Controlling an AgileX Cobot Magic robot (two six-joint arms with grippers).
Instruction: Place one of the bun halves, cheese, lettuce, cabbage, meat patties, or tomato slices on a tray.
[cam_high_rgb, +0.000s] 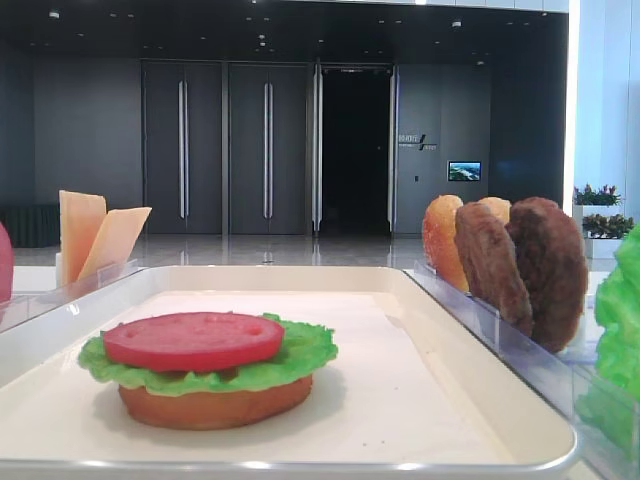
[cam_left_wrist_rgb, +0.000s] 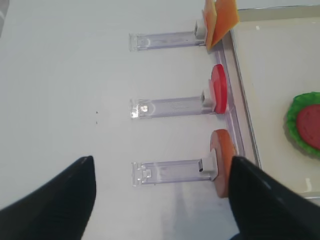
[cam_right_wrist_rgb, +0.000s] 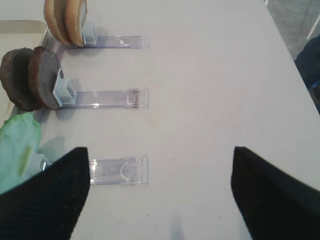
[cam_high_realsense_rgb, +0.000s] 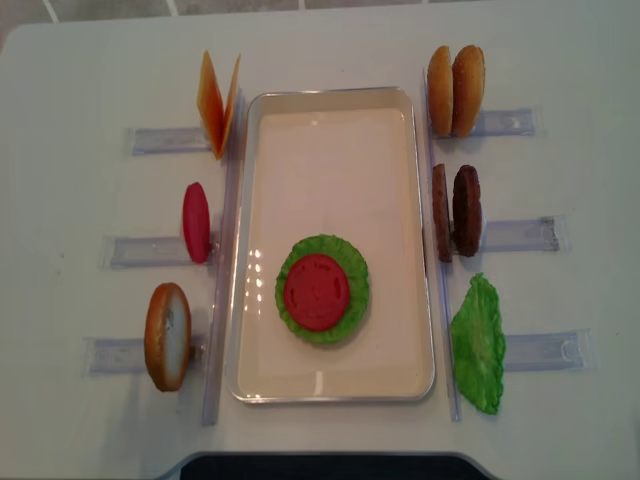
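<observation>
On the tray (cam_high_realsense_rgb: 335, 125), one stack is being shown at about the 6 o'clock end: one bun half (cam_high_rgb: 215, 405) at the bottom, one lettuce leaf (cam_high_realsense_rgb: 345, 322) on it, and one tomato slice (cam_high_realsense_rgb: 316, 291) on top.

Six clear racks are being seen around the tray, three on each long side. On the left, two cheese slices (cam_high_realsense_rgb: 217, 103) are being held upright at 11 o'clock, one spare tomato slice (cam_high_realsense_rgb: 196, 222) at 9 o'clock, and one spare bun half (cam_high_realsense_rgb: 167, 336) at 7 o'clock. On the right, two bun halves (cam_high_realsense_rgb: 455, 90) are standing at 1 o'clock, two meat patties (cam_high_realsense_rgb: 456, 211) at 3 o'clock, and one spare lettuce leaf (cam_high_realsense_rgb: 479, 345) at 5 o'clock (no cabbage can be told apart).

The left gripper (cam_left_wrist_rgb: 160, 200) is being held spread wide over the table (cam_high_realsense_rgb: 70, 100), pinching nothing. The right gripper (cam_right_wrist_rgb: 160, 192) is likewise being kept spread, nothing between its fingers.
</observation>
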